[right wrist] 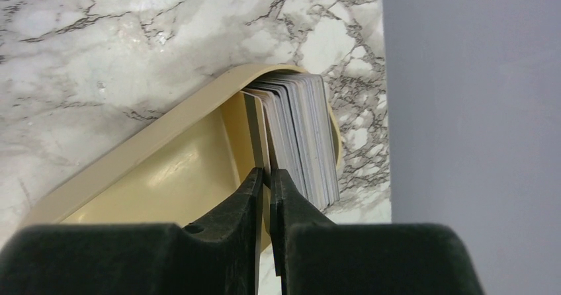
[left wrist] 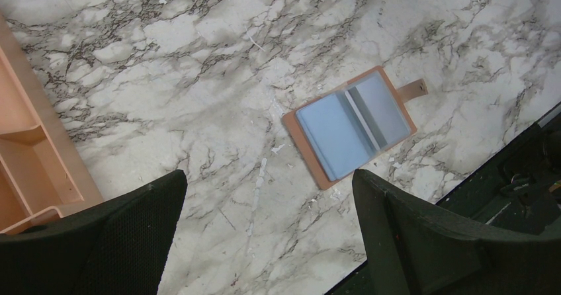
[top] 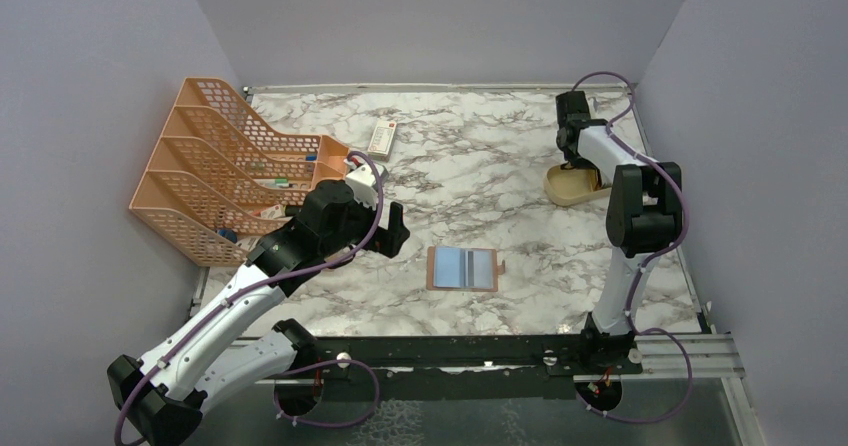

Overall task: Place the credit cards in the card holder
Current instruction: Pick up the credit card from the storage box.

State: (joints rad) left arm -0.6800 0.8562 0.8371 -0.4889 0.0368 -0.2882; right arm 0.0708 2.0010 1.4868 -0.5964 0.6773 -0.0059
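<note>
The brown card holder point(top: 432, 269) lies open and flat at the table's near middle, with pale blue faces point(left wrist: 331, 136) showing on both halves and its clasp tab point(left wrist: 411, 90) pointing right. It also shows in the left wrist view point(left wrist: 319, 174). My left gripper point(left wrist: 269, 176) is open and empty above bare table, just left of the holder point(top: 395, 231). My right gripper point(right wrist: 266, 176) is at the far right point(top: 575, 161), in the tan shallow box point(right wrist: 165, 176). It is shut on the leftmost card point(right wrist: 257, 126) of several credit cards point(right wrist: 301, 129) standing on edge.
An orange mesh file rack point(top: 225, 166) stands at the far left, also in the left wrist view point(left wrist: 33, 163). A white remote-like item point(top: 382, 138) lies at the back. The right wall point(right wrist: 476, 110) is close beside the tan box point(top: 560, 194). A black rail point(top: 450, 351) runs along the near edge.
</note>
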